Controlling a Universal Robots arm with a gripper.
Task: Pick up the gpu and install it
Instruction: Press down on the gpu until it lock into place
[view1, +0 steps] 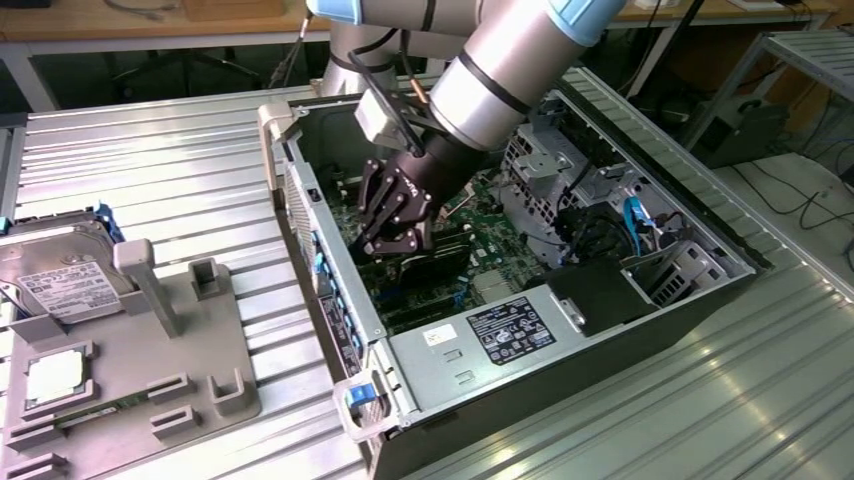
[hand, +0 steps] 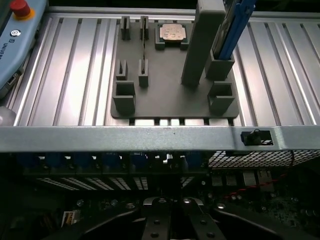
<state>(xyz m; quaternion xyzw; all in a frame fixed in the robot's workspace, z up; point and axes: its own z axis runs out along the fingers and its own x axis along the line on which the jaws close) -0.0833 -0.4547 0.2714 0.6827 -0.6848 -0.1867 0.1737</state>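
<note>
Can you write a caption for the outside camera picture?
End effector shut, lowered inside the open computer case at the gpu.

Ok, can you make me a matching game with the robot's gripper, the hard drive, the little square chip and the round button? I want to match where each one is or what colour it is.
Things:
1. gripper
2. hard drive
3. square chip
4. round button

Matches:
A. red
B. lying flat in the grey tray
C. down inside the open computer case
D. standing on edge on the grey tray

Pairs: 1-C, 2-D, 3-B, 4-A
</note>
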